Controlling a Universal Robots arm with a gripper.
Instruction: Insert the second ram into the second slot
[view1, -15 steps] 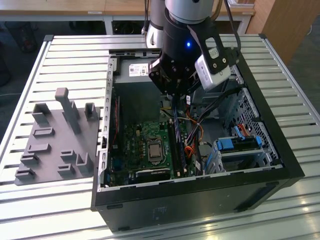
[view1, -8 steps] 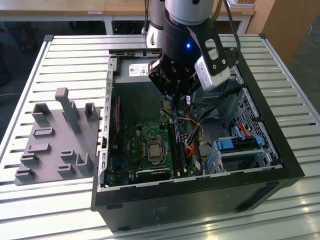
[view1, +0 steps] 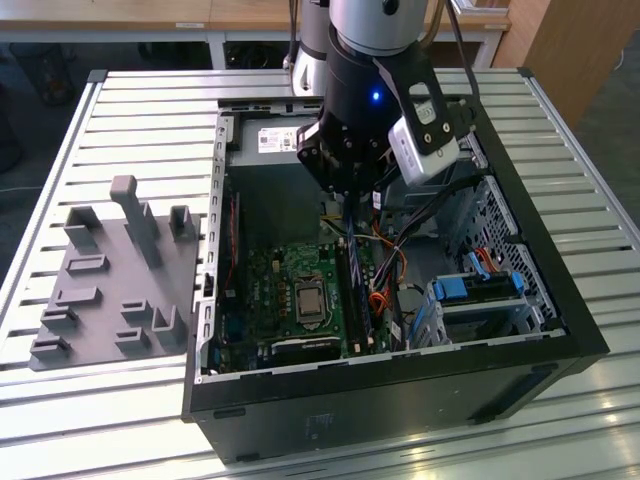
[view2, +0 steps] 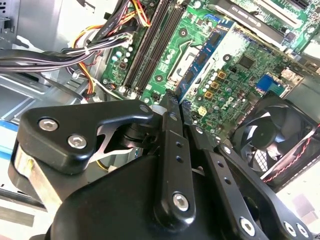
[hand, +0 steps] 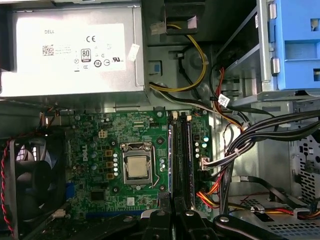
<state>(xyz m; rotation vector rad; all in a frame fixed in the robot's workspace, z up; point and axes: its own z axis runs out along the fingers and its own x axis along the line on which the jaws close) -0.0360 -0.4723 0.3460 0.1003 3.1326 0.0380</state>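
Second wrist view showed the black metal gripper (view2: 172, 100) pinched tight on the thin, long blue ram stick (view2: 202, 62). The stick hung just above the green board (view2: 190, 20), lying the same way as the long black slots (view2: 150, 45) right beside it.

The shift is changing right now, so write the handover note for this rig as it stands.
Pincer: shut on the blue memory stick, lowered into the open computer case.
Stick: held above the green board. In the second wrist view it sits off to the side of the two long black memory slots, over the processor area.
Done: the stick is picked up and inside the case.
Left: the stick is not yet seated in a slot. I cannot tell whether the neighbouring slot is already filled.
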